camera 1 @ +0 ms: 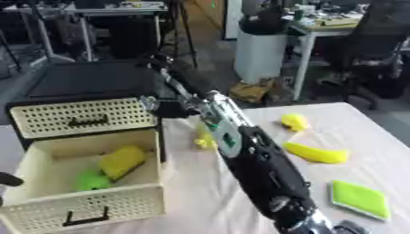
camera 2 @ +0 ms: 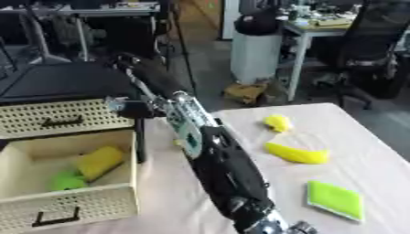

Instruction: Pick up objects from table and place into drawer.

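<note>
Fingers of the right hand (camera 1: 152,104): state unreadable, above the open drawer (camera 1: 120,201).
Yellow block (camera 1: 121,161) and green piece (camera 1: 92,181) already lie inside it.

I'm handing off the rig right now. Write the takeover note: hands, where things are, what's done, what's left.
Right arm stretches across the table toward the drawer unit; its hand state is unclear near the upper drawer.
Left hand: only a dark bit at the left edge, state unclear.
Done: yellow block and green item lie in the open lower drawer.
Left on table: small yellow piece, yellow banana-shaped piece, green flat square, another yellow piece partly behind the arm.
</note>
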